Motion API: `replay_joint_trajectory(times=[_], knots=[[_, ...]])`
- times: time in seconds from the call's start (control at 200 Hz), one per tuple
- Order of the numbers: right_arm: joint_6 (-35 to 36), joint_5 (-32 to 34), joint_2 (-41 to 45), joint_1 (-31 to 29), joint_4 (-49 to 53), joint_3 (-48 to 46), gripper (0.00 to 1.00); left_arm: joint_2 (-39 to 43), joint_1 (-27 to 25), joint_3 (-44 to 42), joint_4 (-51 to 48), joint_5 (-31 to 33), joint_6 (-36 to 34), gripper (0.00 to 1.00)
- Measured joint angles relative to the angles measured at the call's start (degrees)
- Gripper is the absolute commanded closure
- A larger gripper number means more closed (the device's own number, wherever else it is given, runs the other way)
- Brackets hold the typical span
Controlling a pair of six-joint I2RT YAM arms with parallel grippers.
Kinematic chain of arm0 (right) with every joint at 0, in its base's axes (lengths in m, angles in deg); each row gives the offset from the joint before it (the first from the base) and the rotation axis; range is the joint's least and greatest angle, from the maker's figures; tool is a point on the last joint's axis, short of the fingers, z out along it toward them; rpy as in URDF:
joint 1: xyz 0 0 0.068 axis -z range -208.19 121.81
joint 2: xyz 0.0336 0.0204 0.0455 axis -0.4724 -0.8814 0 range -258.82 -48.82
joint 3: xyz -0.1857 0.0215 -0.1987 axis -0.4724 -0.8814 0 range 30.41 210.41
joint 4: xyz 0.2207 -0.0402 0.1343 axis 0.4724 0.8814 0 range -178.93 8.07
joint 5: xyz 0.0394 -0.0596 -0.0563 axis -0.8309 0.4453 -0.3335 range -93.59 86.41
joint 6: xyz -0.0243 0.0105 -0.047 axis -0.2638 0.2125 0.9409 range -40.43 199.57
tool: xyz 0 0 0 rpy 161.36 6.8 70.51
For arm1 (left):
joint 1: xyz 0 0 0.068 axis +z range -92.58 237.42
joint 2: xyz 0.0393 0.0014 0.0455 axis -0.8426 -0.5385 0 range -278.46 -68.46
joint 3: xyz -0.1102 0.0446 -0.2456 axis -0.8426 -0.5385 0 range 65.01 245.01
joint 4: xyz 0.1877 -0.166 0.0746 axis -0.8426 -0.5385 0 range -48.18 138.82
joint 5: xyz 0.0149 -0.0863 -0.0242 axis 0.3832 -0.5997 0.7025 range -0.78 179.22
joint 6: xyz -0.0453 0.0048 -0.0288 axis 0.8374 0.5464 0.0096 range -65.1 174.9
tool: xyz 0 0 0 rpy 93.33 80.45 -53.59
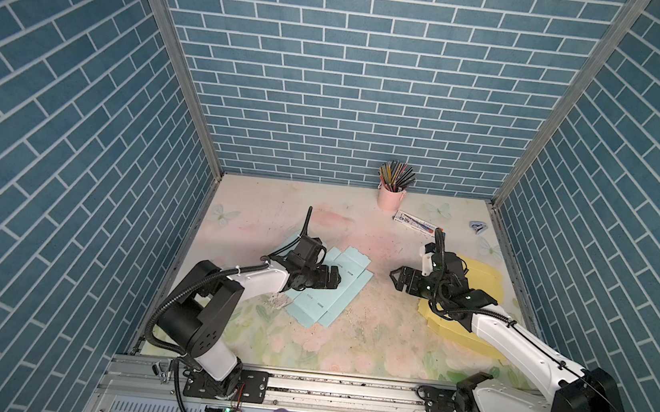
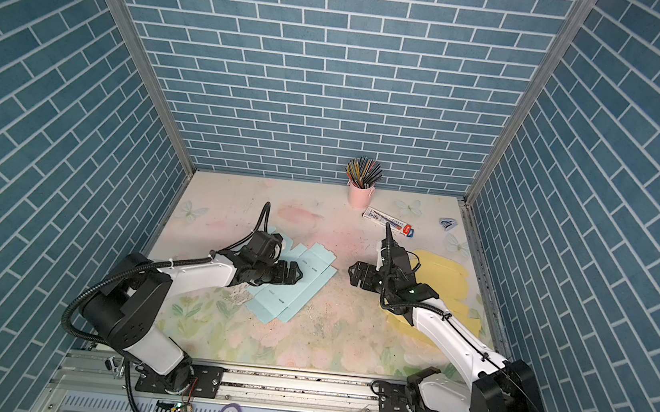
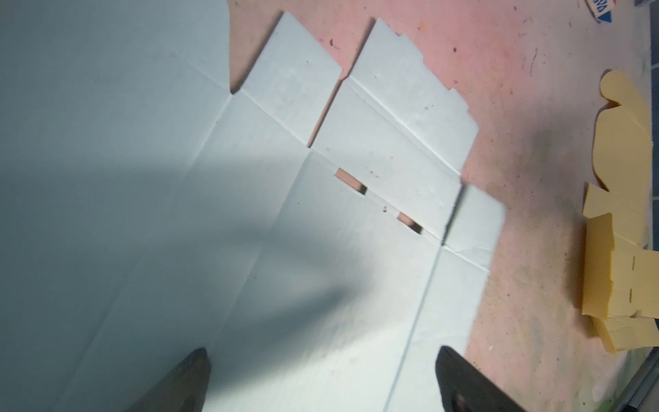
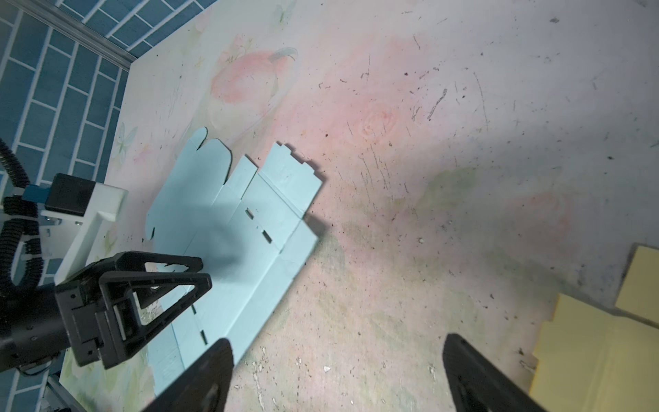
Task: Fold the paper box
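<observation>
Bench check, places taken from the pink pencil cup (image 1: 391, 199) (image 2: 360, 197), which stands at the back wall of the table (image 1: 347, 342). The paper box (image 1: 333, 301) (image 2: 294, 295) (image 3: 321, 249) (image 4: 249, 228) is a pale blue die-cut blank. It lies flat and unfolded on the table, nearer the arms' bases than the cup and to the cup's left in both top views. Creases, end flaps and two small slots show in the left wrist view. The left gripper (image 1: 338, 280) (image 2: 299, 273) (image 3: 321, 360) (image 4: 205, 273) is over the blank's middle, jaws spread wide with nothing between them. Whether the fingertips (image 3: 198, 364) touch the paper cannot be told. The right gripper (image 1: 394, 278) (image 2: 350, 274) (image 4: 337, 346) sits in front of the cup, roughly in line with it, clear of the blue blank and pointing toward it. Its jaws are wide apart and empty over bare table. A yellow blank (image 1: 487, 282) (image 2: 439, 264) (image 3: 620, 249) (image 4: 599, 349) lies in front of the cup and to its right, partly under the right arm, one panel raised. A flat printed carton (image 1: 418, 223) (image 2: 388, 221) lies just beside the cup, on its right front.
</observation>
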Motion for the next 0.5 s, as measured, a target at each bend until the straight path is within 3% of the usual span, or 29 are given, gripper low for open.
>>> replay_joint_trajectory(times=[0.295, 0.5], knots=[[-0.98, -0.09, -0.02, -0.11, -1.51, -0.04, 0.11, -3.93, -8.11, -1.33, 15.67, -1.36, 13.99, 0.01], [-1.95, -0.07, -0.02, -0.11, -2.95, -1.01, 0.14, -3.04, -8.2, -1.55, 14.78, -1.55, 15.41, 0.01]])
